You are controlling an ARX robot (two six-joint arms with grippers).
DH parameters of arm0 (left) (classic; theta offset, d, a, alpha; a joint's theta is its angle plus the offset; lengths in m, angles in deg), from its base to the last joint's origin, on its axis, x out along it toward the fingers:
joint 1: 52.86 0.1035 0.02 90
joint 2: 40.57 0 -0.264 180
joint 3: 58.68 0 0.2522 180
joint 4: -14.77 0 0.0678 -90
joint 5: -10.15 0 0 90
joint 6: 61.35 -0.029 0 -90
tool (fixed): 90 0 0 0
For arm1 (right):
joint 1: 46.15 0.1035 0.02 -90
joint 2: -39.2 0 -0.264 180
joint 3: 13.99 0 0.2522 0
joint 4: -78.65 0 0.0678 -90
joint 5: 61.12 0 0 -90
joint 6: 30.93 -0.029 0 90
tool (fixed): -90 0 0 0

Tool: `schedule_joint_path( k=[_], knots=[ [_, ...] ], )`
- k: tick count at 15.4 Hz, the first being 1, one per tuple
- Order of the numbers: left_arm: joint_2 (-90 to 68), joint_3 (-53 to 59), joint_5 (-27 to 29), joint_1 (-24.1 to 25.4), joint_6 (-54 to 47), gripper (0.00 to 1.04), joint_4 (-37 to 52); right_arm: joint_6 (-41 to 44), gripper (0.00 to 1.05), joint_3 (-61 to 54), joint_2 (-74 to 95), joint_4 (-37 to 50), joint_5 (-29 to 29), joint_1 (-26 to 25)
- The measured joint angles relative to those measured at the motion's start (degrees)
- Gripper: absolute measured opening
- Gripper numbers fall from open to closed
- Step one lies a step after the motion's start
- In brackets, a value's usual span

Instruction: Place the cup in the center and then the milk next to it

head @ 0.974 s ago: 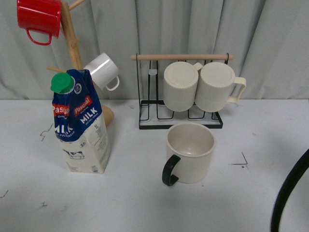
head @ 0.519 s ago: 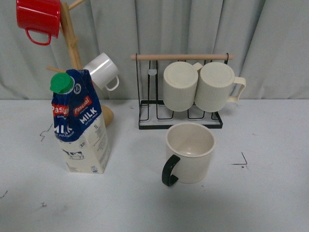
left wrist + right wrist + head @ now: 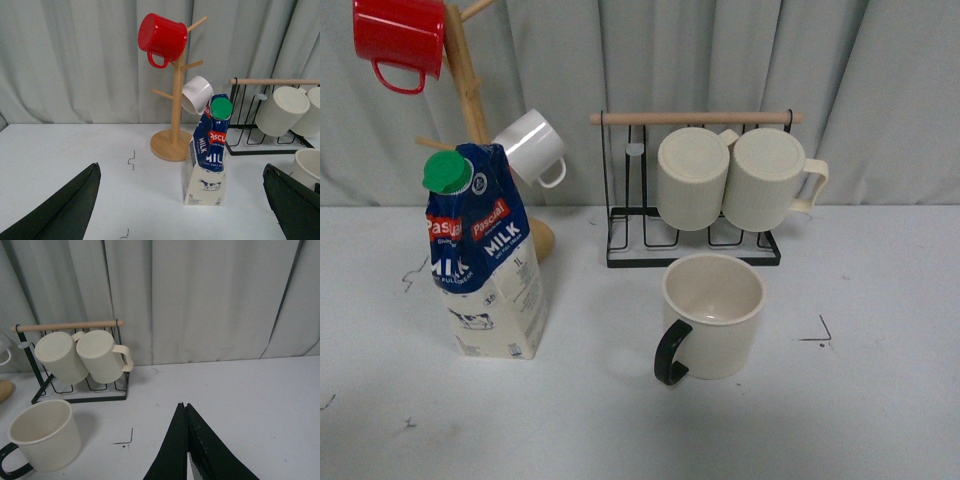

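Observation:
The cup, wide and cream with a black handle turned toward the front left, stands upright on the table just in front of the wire rack; the right wrist view holds it too. To its left stands the milk, a tall blue-and-cream carton with a green cap, also in the left wrist view. My left gripper is open, its fingers wide apart, well short of the carton. My right gripper is shut and empty over bare table, right of the cup. Neither arm shows in the front view.
A black wire rack with a wooden bar holds two ribbed cream mugs behind the cup. A wooden mug tree at the back left carries a red mug and a small white mug. Grey curtain closes the back.
The black cable at the front view's lower right edge one second ago has left the picture. Cup and milk have not moved.

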Motion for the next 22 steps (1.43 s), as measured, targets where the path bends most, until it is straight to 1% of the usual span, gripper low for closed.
schedule_joint_path(
  k=[3, 12, 18, 19, 20, 22],
  knots=[
    [0.0, 0.0, 0.0, 0.0, 0.0, 0.98, 0.0, 0.0, 0.02, -0.02, -5.77, -5.51, 0.02, 0.0],
    [0.0, 0.0, 0.0, 0.0, 0.0, 0.98, 0.0, 0.0, 0.02, -0.02, -18.78, -17.99, 0.02, 0.0],
    [0.0, 0.0, 0.0, 0.0, 0.0, 0.98, -0.02, 0.0, 0.02, -0.02, -25.29, -24.68, 0.0, 0.0],
    [0.0, 0.0, 0.02, 0.0, 0.0, 0.98, -0.02, 0.0, 0.02, -0.02, -31.95, -34.23, 0.15, 0.0],
    [0.0, 0.0, 0.0, 0.0, 0.0, 0.98, -0.07, 0.02, 0.02, -0.02, -34.62, -33.62, 0.15, 0.0],
    [0.0, 0.0, -0.02, 0.0, -0.02, 0.98, 0.07, 0.0, 0.02, -0.02, -34.49, -34.32, 0.15, 0.0]
  ],
)
